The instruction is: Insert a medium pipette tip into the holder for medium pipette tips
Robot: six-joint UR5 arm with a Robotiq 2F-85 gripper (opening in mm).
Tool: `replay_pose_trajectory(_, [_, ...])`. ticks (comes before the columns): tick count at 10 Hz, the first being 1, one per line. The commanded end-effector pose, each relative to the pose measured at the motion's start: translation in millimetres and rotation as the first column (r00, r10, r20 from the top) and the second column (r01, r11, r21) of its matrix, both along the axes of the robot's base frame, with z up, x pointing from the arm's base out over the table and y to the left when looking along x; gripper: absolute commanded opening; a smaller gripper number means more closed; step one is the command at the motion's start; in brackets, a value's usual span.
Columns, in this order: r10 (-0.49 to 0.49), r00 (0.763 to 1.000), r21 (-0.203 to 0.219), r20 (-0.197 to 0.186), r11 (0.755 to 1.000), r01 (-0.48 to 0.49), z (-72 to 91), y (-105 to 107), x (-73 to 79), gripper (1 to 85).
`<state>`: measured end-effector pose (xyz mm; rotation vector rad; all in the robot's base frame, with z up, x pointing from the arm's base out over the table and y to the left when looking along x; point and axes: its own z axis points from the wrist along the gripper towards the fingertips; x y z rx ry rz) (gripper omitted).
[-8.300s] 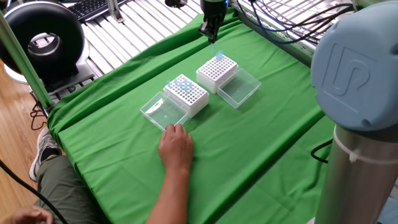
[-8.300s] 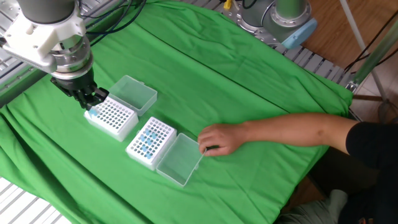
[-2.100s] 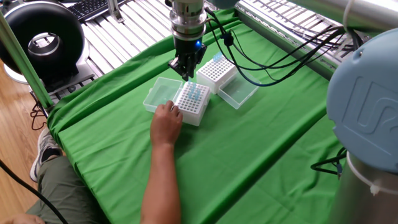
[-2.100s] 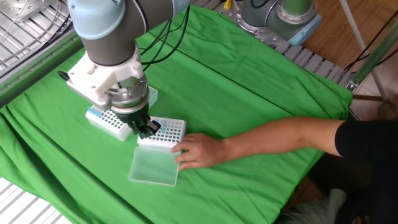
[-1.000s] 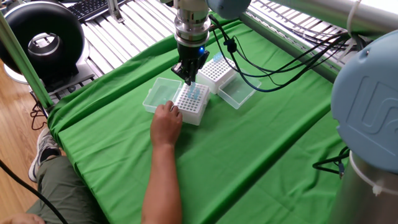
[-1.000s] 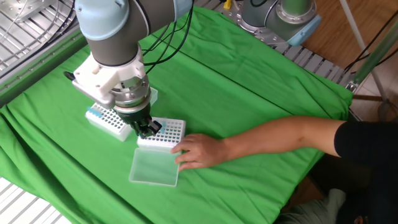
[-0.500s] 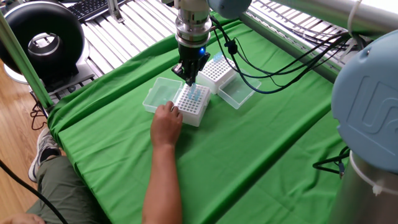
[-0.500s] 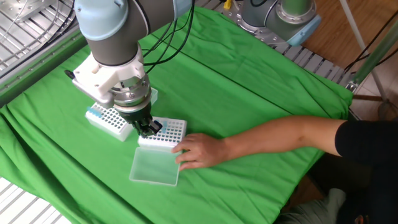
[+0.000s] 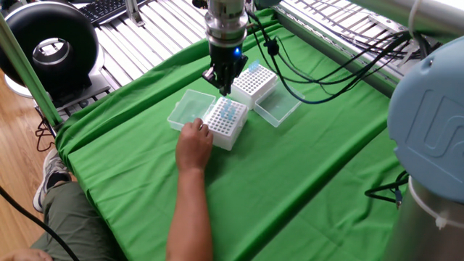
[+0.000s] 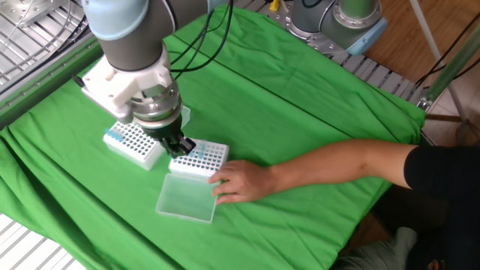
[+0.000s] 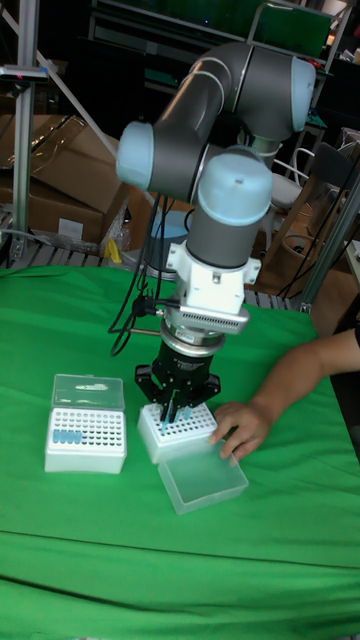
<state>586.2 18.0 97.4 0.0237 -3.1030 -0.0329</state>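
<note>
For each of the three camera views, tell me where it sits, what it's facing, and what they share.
One fixed view: high beside the arm's base, facing the gripper over the tip rack; the person's hand is nearest.
The other fixed view: high on the opposite side; forearm enters from right.
Tall fixed view: above the table, angled down, facing the arm.
All share gripper, rack, hand.

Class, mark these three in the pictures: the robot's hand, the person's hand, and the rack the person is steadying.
Robot hand [image 10: 178, 145], other fixed view, between its fingertips.
Person's hand [image 9: 193, 142], one fixed view, back of the hand.
Rack [image 10: 201, 158], other fixed view, its holed top.
</note>
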Motion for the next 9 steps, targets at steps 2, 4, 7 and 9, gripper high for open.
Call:
replay_pose_trajectory(2, [-0.003,0.999,0.000,-0.042,1.000,0.003,38.8,0.5,-0.9,1.0])
replay_pose_trajectory(4, [0.006,0.999,-0.007,-0.043,1.000,-0.006,47.6,-5.0,2.6,1.0])
replay_pose_trajectory(7, [0.072,0.997,-0.048,-0.020,0.996,-0.073,49.4,-29.6,12.1,1.0])
replay_pose_trajectory(9, [0.134,0.991,-0.075,-0.005,0.988,-0.134,42.8,-56.6,18.9,1.0])
